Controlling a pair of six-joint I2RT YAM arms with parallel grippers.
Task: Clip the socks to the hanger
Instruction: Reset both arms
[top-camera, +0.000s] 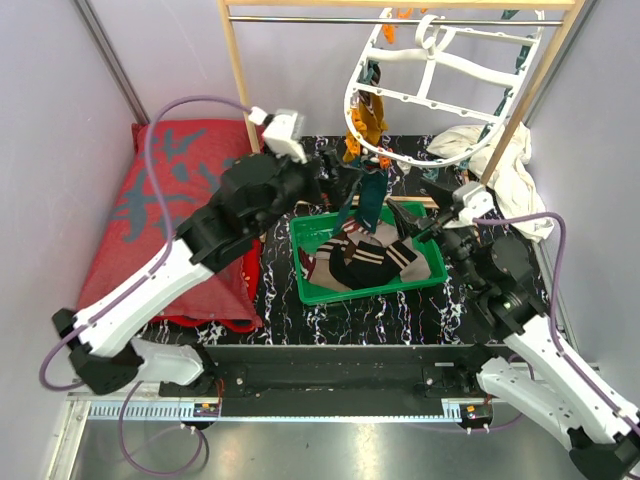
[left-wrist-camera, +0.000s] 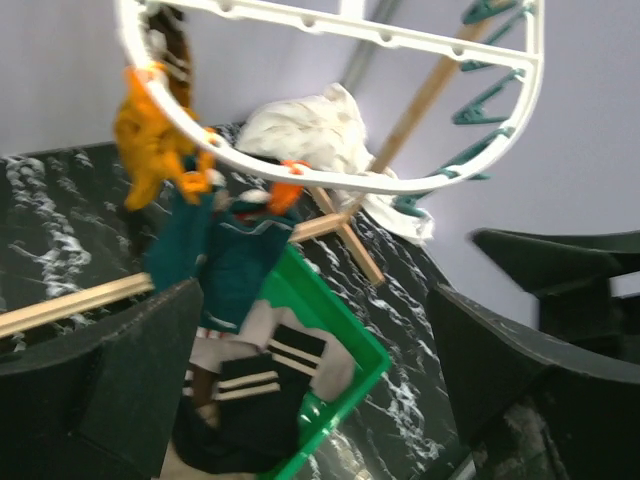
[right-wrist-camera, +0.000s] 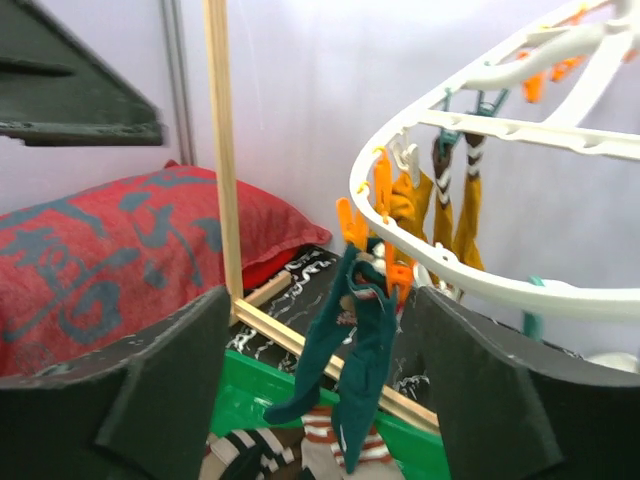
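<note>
Our left end effector (left-wrist-camera: 315, 340) is wide open and holds nothing. Our right end effector (right-wrist-camera: 325, 375) is wide open too, and nothing is in it.

The hanger (top-camera: 440, 70) hangs from the wooden rack (top-camera: 236, 90), above the far edge of the worktop (top-camera: 400, 310). A teal sock (right-wrist-camera: 350, 350) hangs from an orange peg (right-wrist-camera: 352, 225) on its near rim. A mustard sock (top-camera: 365, 125) hangs just beside it. More socks (top-camera: 365, 262) lie in a pile in the green tray (top-camera: 320, 292), in the middle of the worktop.

We think the socks are soft, light and floppy. They will droop, so it looks best to pinch one by its cuff, where the cloth is thick. The hanger is stiff, but it may swing if we push it. The pegs are small and springy.

The worktop is black with white swirls. A red cushion (top-camera: 170, 190) lies along its left edge. A white cloth (top-camera: 505, 165) sits at the far right corner. Pale walls stand close around.
</note>
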